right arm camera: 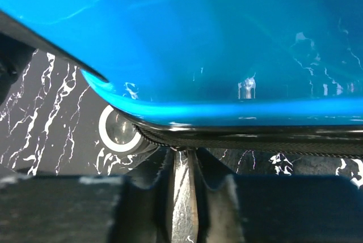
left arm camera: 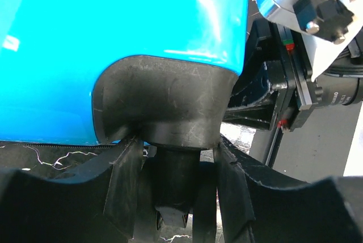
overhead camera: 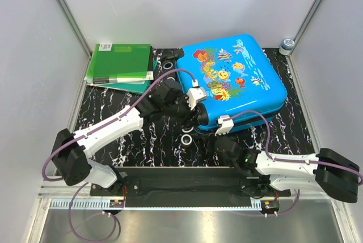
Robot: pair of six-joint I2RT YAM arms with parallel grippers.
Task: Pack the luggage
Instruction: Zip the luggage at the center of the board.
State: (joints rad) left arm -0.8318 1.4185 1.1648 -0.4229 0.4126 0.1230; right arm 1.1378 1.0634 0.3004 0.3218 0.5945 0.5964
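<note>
Fingertips (left arm camera: 127, 175), black and blurred, sit low against the closed luggage (overhead camera: 235, 79), which lies flat on the marbled mat (overhead camera: 142, 135).
On the left gripper (left arm camera: 178, 149) the fingers stand apart, one on each side of the black wheel housing (left arm camera: 164, 96) at the case's near corner; I cannot tell whether they squeeze it. The right gripper (right arm camera: 182, 166) has its fingers almost together just under the zip line (right arm camera: 255, 142), with a thin grey strip (right arm camera: 182, 197) between them, possibly the zip pull. The blue shell rises directly ahead of and above both pairs, its long axis crosswise to the right fingers, so that arm looks better placed to run along the seam. A white-rimmed wheel (right arm camera: 116, 132) lies just beside the right fingers. Green folders (overhead camera: 120, 64) crowd the back left corner, and the mat past the case's other end looks freer.
</note>
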